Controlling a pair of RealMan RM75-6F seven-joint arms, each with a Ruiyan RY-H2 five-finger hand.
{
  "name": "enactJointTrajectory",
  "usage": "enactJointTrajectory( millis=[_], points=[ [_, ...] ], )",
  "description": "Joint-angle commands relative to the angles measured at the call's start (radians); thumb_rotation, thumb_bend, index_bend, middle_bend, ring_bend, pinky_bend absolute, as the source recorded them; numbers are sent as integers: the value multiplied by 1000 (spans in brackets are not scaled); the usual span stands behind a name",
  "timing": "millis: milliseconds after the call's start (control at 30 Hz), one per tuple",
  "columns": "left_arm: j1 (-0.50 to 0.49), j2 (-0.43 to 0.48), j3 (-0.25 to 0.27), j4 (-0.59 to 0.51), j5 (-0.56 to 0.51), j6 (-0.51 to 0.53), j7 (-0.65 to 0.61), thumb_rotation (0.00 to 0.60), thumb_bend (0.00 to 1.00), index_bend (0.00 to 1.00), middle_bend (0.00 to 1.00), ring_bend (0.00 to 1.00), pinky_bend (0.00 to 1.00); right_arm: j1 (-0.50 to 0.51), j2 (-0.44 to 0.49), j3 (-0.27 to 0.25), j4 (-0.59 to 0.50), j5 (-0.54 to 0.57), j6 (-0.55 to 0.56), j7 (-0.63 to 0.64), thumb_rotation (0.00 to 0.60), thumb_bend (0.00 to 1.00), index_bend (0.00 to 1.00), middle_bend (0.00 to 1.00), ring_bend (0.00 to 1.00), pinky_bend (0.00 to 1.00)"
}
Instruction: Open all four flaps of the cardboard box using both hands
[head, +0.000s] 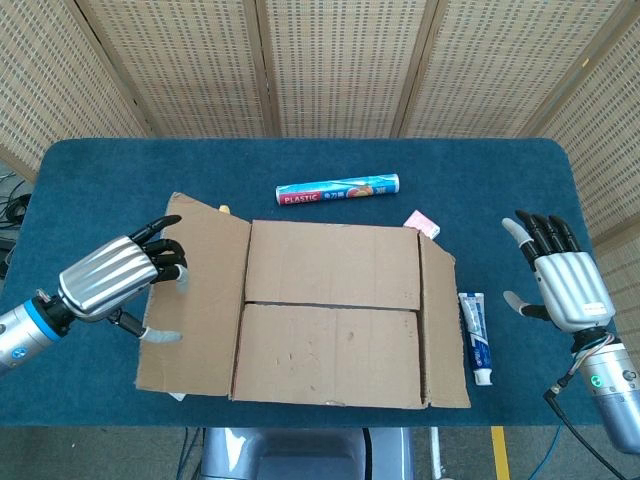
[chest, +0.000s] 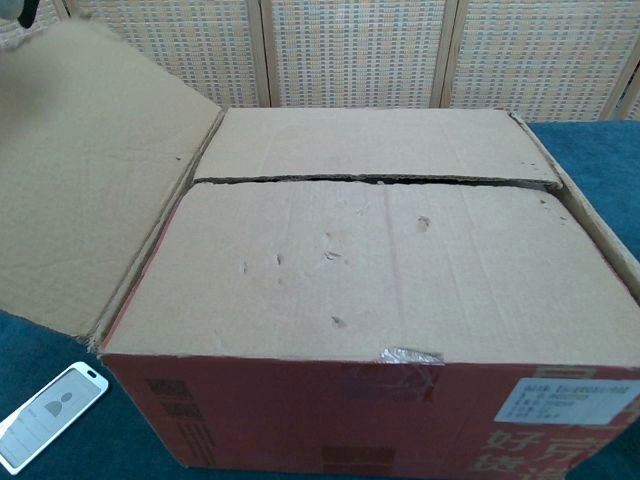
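Observation:
The cardboard box (head: 330, 345) stands mid-table, and in the chest view the box (chest: 380, 270) fills the frame. Its left flap (head: 200, 300) is swung outward and slopes away from the top, seen in the chest view as a wide left flap (chest: 80, 200). My left hand (head: 110, 282) is over that flap's outer edge, with fingers and thumb open, not gripping it. The two long flaps still lie flat, meeting at a seam (head: 330, 306). The narrow right flap (head: 442, 330) lies down along the right side. My right hand (head: 562, 288) is open, to the right of the box and apart from it.
A blue plastic-wrap roll (head: 338, 188) lies behind the box, with a pink packet (head: 421, 223) by its back right corner. A toothpaste tube (head: 476, 338) lies between the box and my right hand. A white phone (chest: 45, 415) lies under the raised flap near the front edge.

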Motion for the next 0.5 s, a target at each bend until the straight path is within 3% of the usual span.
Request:
enactJointTrajectory(
  millis=[33, 267, 500],
  points=[
    [20, -13, 8, 10, -18, -7, 23, 231, 21, 492, 447, 275, 0, -1, -2, -1, 3, 0, 1, 4, 600, 260, 75, 33, 0, 0],
    [47, -68, -9, 9, -83, -28, 133, 240, 48, 448, 398, 266, 0, -8, -6, -5, 12, -1, 6, 16, 600, 259, 74, 33, 0, 0],
    [71, -172, -63, -18, -206, -12, 292, 369, 94, 249, 192, 77, 0, -19, -19, -13, 24, -10, 18, 32, 600, 260, 74, 33, 0, 0]
  ],
)
